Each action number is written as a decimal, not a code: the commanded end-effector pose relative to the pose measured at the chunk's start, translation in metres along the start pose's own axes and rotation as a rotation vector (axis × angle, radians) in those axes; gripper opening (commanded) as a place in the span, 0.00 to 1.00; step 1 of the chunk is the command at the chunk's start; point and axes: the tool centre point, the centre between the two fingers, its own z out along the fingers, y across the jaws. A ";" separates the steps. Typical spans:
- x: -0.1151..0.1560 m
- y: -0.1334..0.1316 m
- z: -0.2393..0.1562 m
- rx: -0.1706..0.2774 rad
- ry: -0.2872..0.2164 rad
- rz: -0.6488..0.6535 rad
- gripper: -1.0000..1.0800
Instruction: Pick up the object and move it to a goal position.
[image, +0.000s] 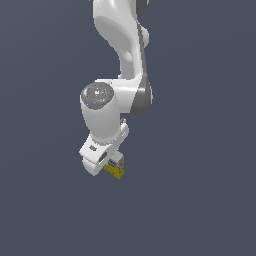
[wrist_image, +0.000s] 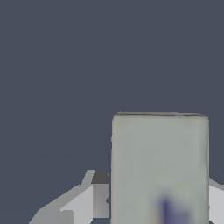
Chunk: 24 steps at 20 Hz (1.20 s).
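The object (image: 116, 169) is a small box with a yellow lower body and a white-grey top. It sits right under the white hand of the arm, tilted along with it. My gripper (image: 111, 163) reaches down onto it, and the fingertips are mostly hidden behind the hand in the exterior view. In the wrist view the object's pale top (wrist_image: 159, 157), with bluish print at its near end, fills the space between the two fingers (wrist_image: 94, 201). Both fingers lie against its sides, so the gripper is shut on it.
A plain dark blue-grey surface (image: 200, 200) lies all around. The white arm (image: 125, 55) comes in from the top of the exterior view. No other object shows.
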 end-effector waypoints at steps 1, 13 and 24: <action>0.000 0.000 0.000 0.000 0.000 0.000 0.00; 0.053 -0.011 -0.020 0.000 0.000 0.001 0.00; 0.139 -0.028 -0.052 0.000 0.000 0.001 0.00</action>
